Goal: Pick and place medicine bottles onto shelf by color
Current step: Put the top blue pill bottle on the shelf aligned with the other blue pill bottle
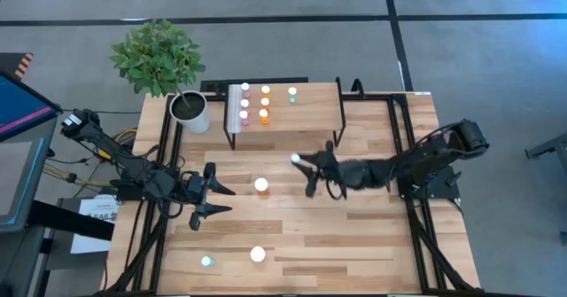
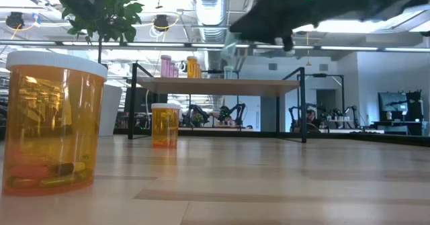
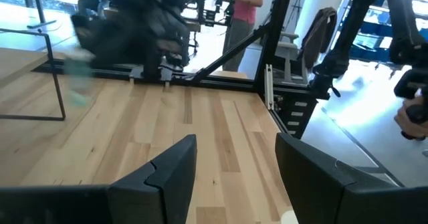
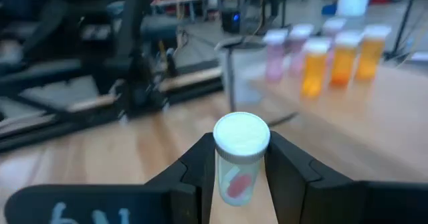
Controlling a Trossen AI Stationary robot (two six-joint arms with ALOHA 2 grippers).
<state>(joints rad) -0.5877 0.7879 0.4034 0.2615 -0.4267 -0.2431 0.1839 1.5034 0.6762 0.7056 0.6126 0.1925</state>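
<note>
White-capped teal bottle (image 4: 239, 160) clamped between right gripper (image 1: 301, 161) fingers, held above table (image 1: 372, 244) just before shelf (image 1: 314, 111), left gripper (image 1: 215, 199) parted, empty, near table's left side.

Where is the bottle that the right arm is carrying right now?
In the high view the small bottle is clamped in the right gripper above mid-table, just in front of the shelf and right of a large orange bottle.

A robotics lab; more robot arms (image 2: 232, 112) on benches behind; exposed ceiling ducts (image 2: 209, 7) overhead.
</note>
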